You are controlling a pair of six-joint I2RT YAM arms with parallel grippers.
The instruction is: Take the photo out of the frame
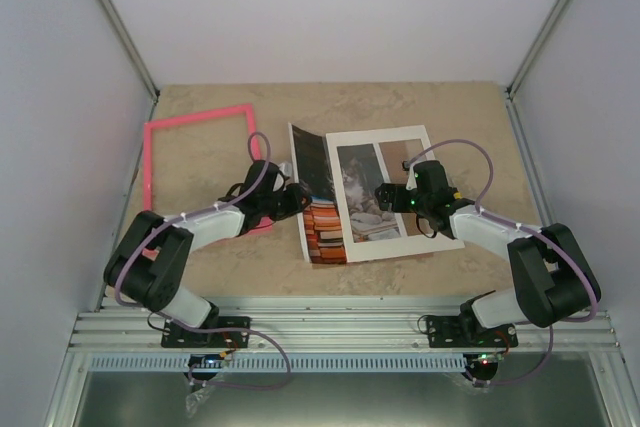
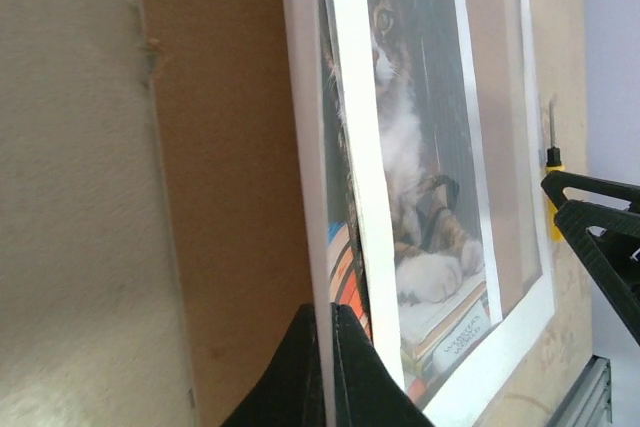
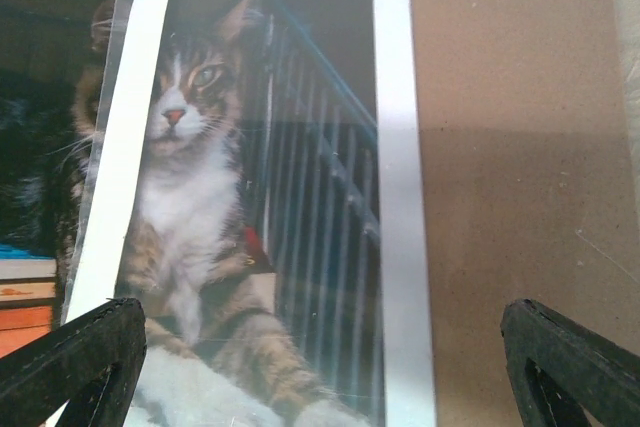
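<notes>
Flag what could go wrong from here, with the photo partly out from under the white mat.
1. The left gripper is shut on only the thin edge of the photo; it could slip off or crease the print.
2. The photo lies partly under the white mat, and the right gripper is open over it, so pulling may drag the mat along.
3. The left arm overlaps the frame and might nudge it.

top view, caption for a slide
The left end effector pinches the photo, pink frame lying aside, right end effector open.
</notes>
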